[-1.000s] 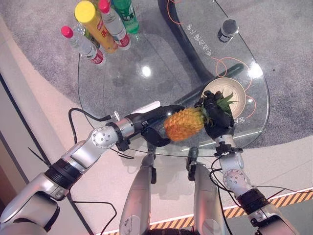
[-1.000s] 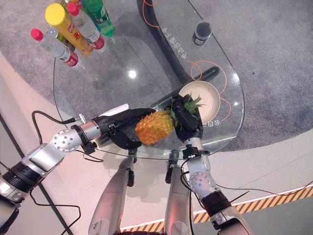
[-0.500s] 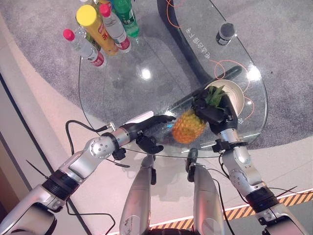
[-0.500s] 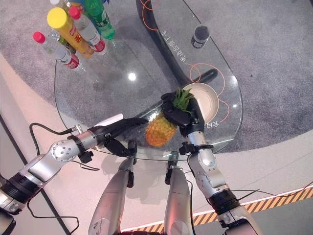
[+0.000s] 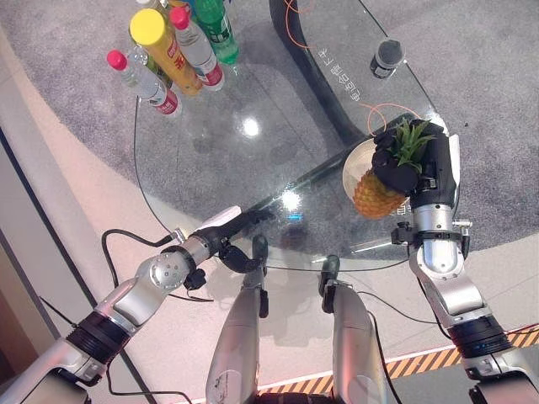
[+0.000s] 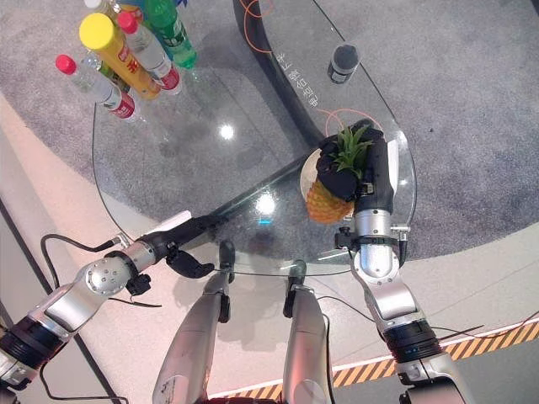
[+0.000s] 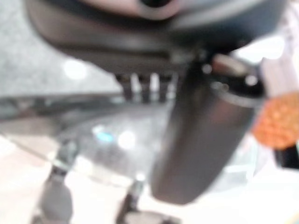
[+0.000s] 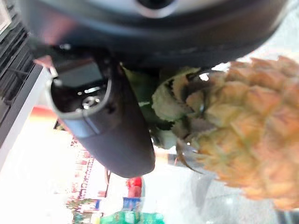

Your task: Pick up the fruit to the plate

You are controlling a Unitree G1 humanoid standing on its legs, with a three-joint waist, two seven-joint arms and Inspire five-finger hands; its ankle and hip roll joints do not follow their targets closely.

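My right hand (image 5: 402,171) is shut on the leafy crown of a pineapple (image 5: 373,195), and the orange body hangs tilted over the near rim of the cream plate (image 5: 351,162) at the right of the glass table (image 5: 253,160). Whether the fruit touches the plate I cannot tell. In the right wrist view the thumb (image 8: 112,130) curls against the green leaves beside the pineapple (image 8: 247,126). My left hand (image 5: 238,237) is open and holds nothing, low at the table's near edge, well left of the fruit. Past its thumb (image 7: 201,140) in the left wrist view sits the orange pineapple (image 7: 280,121).
Several bottles (image 5: 173,50) with coloured caps stand at the table's far left. A dark cup (image 5: 387,57) stands at the far right. A thin orange cable (image 5: 392,108) loops behind the plate, and a dark curved table base (image 5: 316,76) runs under the glass.
The right hand has swung the pineapple right and away from me, over the plate. The left hand, which was at the fruit a second ago, has drawn back to the near edge.
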